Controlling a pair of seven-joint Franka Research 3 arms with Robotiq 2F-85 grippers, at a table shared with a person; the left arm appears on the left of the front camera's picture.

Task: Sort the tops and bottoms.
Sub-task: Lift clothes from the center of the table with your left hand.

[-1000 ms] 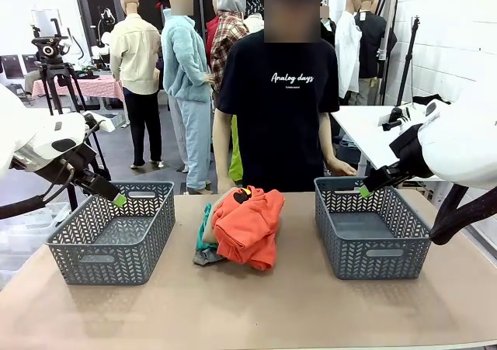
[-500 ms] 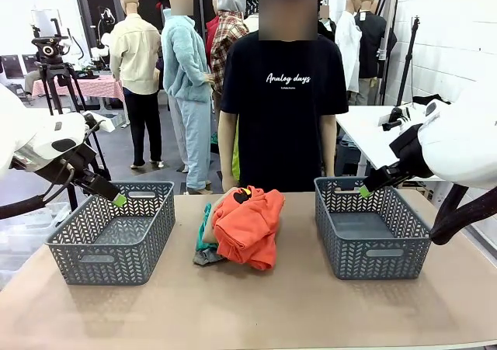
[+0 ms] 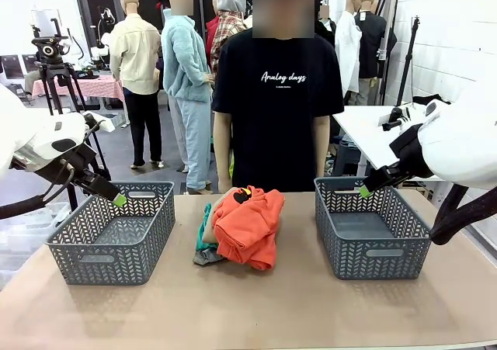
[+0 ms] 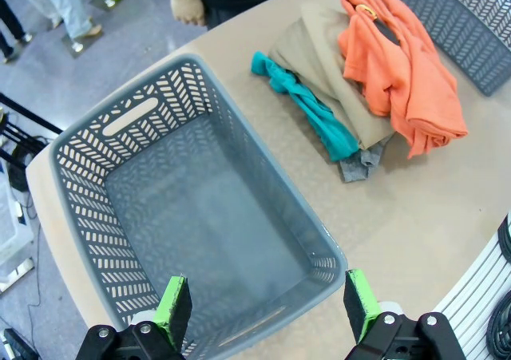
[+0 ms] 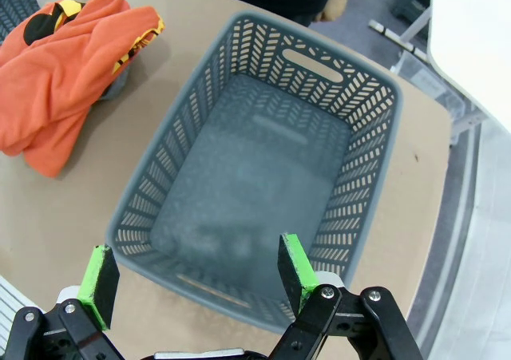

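Beneath orange-red garment, tan garment, left-wrist view

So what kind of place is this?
Probably a robot testing lab: a work table holds two grey baskets and a pile of clothes for sorting, and a camera on a tripod stands behind.

From my console the desk reads as smooth, matt brown board. The left basket and right basket look like grey moulded plastic, faintly sheened on their floors. The pile is all soft, matt cloth: the orange-red garment creased, the tan-beige garment flatter, the teal-green garment rumpled, the grey garment limp (weave too fine to tell). My left hand carries matt green pads on a black, slightly glossy frame.
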